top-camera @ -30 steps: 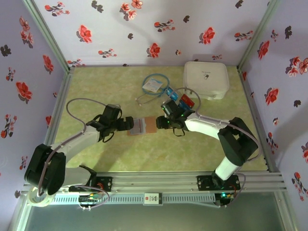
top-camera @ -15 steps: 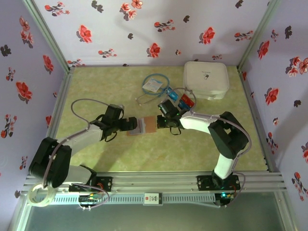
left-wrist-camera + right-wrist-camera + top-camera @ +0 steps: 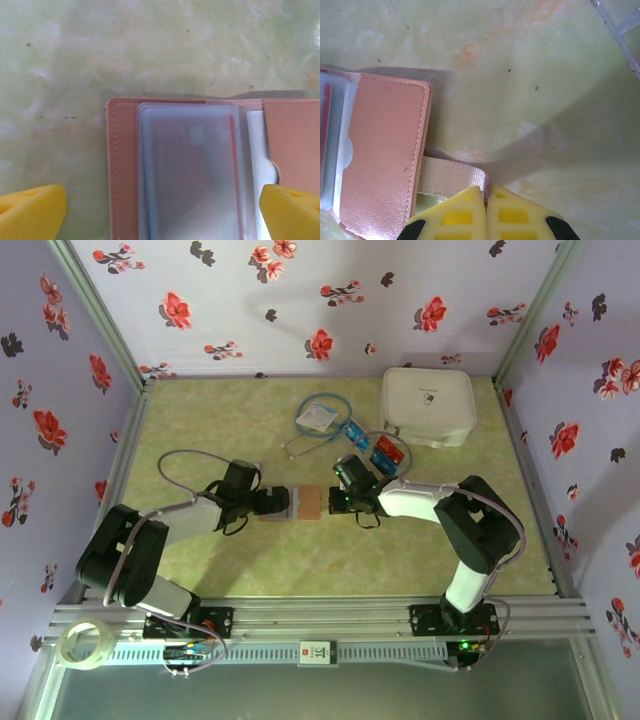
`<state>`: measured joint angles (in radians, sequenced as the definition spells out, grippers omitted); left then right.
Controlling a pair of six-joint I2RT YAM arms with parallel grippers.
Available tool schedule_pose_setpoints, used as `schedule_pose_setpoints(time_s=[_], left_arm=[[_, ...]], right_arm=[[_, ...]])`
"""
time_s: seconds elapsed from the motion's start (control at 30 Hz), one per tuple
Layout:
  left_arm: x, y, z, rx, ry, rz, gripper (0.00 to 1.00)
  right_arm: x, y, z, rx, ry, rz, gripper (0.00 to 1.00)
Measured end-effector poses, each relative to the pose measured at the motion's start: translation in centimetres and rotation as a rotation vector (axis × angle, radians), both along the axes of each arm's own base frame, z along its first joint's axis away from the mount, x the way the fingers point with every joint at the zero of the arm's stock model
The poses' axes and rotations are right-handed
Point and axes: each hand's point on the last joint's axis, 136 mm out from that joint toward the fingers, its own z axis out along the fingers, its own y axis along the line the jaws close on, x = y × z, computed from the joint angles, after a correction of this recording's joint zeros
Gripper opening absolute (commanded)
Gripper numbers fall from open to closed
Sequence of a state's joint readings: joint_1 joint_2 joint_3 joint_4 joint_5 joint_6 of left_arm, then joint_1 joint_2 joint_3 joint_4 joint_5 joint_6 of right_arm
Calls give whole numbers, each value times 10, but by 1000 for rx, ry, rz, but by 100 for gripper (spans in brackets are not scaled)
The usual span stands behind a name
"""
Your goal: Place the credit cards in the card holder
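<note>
The card holder (image 3: 306, 503) lies open mid-table, pinkish-tan, its clear sleeves (image 3: 192, 170) facing up with a red card showing through one. My left gripper (image 3: 272, 503) is open, and its yellow fingertips (image 3: 30, 212) straddle the sleeve side of the holder (image 3: 122, 170). My right gripper (image 3: 486, 194) is shut on the holder's beige elastic strap (image 3: 447, 174), beside the tan flap (image 3: 385, 155). Loose credit cards, red (image 3: 388, 451) and blue (image 3: 354, 430), lie behind the right gripper (image 3: 337, 502).
A large white square case (image 3: 427, 405) sits at the back right. A white tag with a blue cord loop (image 3: 318, 415) lies behind the holder. A tape roll (image 3: 82, 645) rests off the table's near left corner. Floral walls enclose three sides.
The right gripper has closed onto the strap at the holder's right edge. The left arm has lowered and slid right, so its open fingers now straddle the holder.
</note>
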<state>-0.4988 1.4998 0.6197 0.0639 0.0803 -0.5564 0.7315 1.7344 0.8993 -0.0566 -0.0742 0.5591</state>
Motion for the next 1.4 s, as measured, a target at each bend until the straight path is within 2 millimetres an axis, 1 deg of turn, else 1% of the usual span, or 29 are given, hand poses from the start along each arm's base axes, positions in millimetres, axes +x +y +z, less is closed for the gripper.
schedule_pose_setpoints(time_s=[0.2,0.43,0.6,0.67,0.73,0.8,0.87,1.03,1.13,1.27,1.3,1.33,1.4], left_arm=[[2,-2,0,-24,6,14,100],[5,-4,1,-42,6,26,100],[7,-7,3,-55,-1,22,100],[8,-15,8,-90,-13,0,100],[6,-29,15,-139,-25,-42,100],[4,-39,22,-175,-34,-74,100],[3,-44,31,-206,-47,-88,100],[2,-56,61,-282,-105,-115,100],[-3,-67,69,-313,-117,-142,100],[-11,-87,75,-348,-116,-182,100],[-11,-92,76,-357,-116,-191,100],[-11,-97,75,-365,-114,-195,100],[-11,-103,70,-374,-107,-199,100]], right_arm=[[1,4,2,20,-5,5,0],[1,7,-7,28,11,5,0],[2,9,-8,37,14,3,0],[2,10,-8,38,13,3,0],[3,10,-8,40,14,4,0],[3,11,-9,39,15,4,0],[3,11,-9,40,16,4,0],[5,13,-9,43,19,4,0],[5,14,-9,46,20,5,0],[7,16,-9,50,24,4,0],[7,17,-9,52,23,6,5],[7,18,-8,53,23,7,17],[7,19,-8,59,28,10,29]])
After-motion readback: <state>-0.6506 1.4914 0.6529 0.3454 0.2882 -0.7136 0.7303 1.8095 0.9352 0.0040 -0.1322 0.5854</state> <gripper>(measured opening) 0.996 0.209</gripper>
